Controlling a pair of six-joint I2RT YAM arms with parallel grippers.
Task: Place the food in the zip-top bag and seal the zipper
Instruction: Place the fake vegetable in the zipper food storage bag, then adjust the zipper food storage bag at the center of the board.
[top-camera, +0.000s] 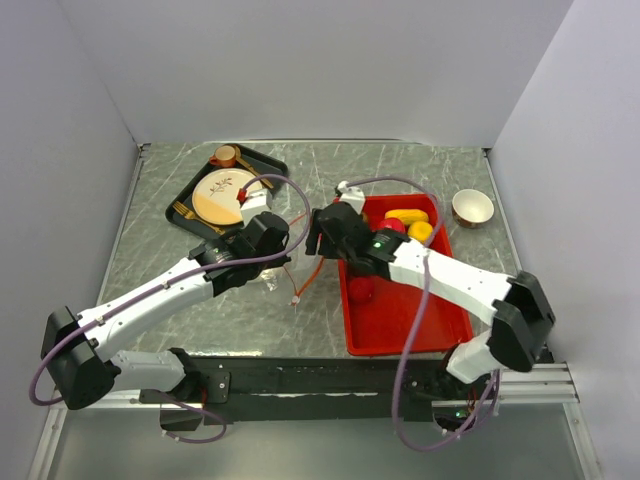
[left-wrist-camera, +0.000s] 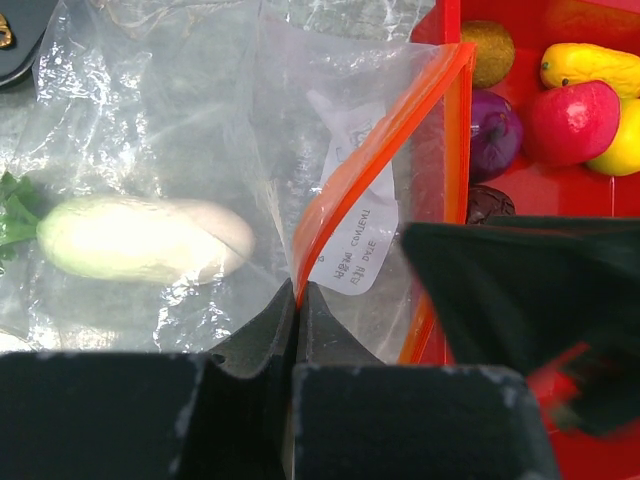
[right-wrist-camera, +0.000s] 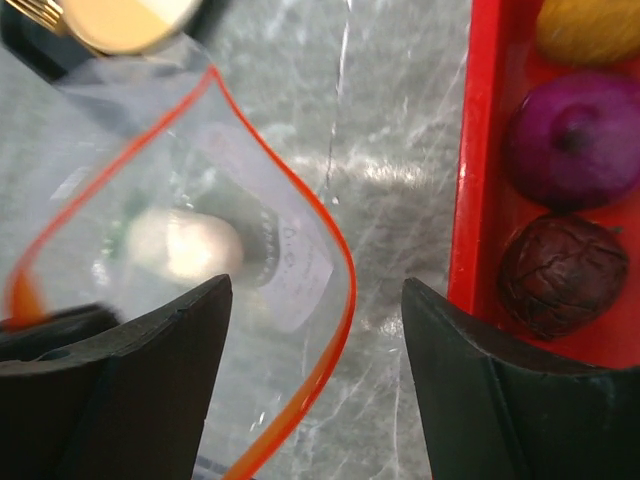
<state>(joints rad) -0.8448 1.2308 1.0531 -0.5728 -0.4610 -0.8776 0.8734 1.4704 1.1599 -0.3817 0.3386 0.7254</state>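
Grey marbled counter (top-camera: 400, 165) under white walls (top-camera: 300, 70): zip-top bag (left-wrist-camera: 200, 120) held agape beside the red tray (right-wrist-camera: 465, 200).
One white-and-green piece (left-wrist-camera: 140, 240) lies inside the bag, which rests on the counter just beside the tray. On the zipper (left-wrist-camera: 345, 200) the left pincer (left-wrist-camera: 298, 300) is clamped tight, lifting one lip so the mouth gapes trayward, presumably as a loading gap. Over that mouth hangs the right pincer (right-wrist-camera: 317, 290), spread wide and empty, seemingly poised to fetch more. With the purple piece (right-wrist-camera: 580, 135), maroon piece (right-wrist-camera: 560, 275) and others in the tray, filling looks barely begun.
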